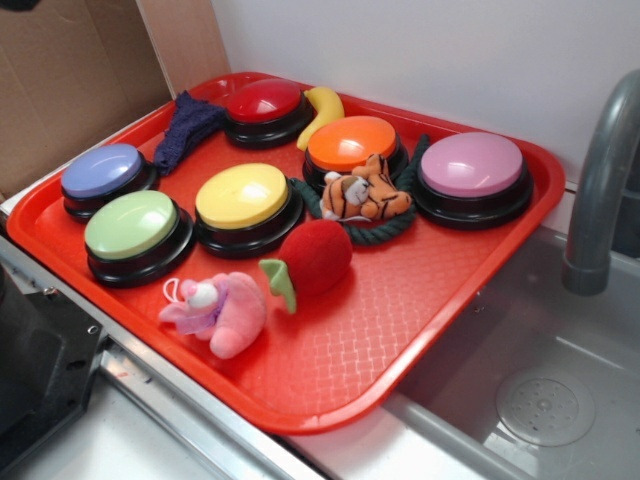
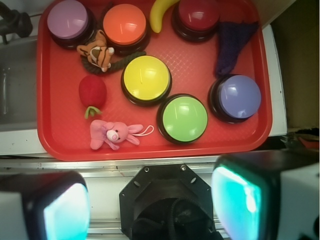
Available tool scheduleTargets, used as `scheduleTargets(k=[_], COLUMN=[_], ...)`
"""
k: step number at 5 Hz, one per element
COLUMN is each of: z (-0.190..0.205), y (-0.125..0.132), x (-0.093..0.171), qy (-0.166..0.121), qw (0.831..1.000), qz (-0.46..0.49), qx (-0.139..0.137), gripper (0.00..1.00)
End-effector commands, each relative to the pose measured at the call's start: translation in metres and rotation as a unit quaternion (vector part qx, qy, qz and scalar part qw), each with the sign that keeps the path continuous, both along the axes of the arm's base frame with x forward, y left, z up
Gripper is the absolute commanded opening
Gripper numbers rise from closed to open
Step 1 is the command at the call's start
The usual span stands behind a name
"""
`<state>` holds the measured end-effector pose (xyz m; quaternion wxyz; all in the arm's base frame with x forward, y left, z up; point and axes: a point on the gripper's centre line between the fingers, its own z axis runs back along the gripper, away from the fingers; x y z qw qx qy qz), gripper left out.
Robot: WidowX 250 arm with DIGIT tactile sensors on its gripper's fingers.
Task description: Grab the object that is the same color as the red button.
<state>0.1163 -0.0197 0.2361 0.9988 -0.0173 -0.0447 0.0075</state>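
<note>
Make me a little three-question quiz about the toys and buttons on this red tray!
1. True or false: the fuzzy red plush strawberry touches the glossy red domed push button.
2. Which lies nearest the strawberry? A. pink plush animal B. yellow plastic banana C. purple knitted cloth
3. Fill in: the gripper fingers stand ___.

Key: 1 false; 2 A; 3 open, holding nothing.

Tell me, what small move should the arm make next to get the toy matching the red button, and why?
Probably move out over the tray, toward the red plush strawberry. It matches the red button, lies untouched beside the pink plush animal, and the gripper sits open, short of the tray.
</note>
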Motion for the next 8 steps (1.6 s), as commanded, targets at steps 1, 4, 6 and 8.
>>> scheduleTargets(k=[1,4,6,8], z=[0.000,-0.073,-0.137,-0.187], y=[0.000,-0.045,-0.078,-0.097], x=[0.000,0.056,0.080,0.091], qy=[0.000,-0.003,0.038,0.086], qw=[1.000,0.997,0.994,0.987], qz=[0.000,0.079,0.101,0.129], qx=[0.000,-0.020,0.022,0.040], gripper=[1.00,1.00,1.00,1.00])
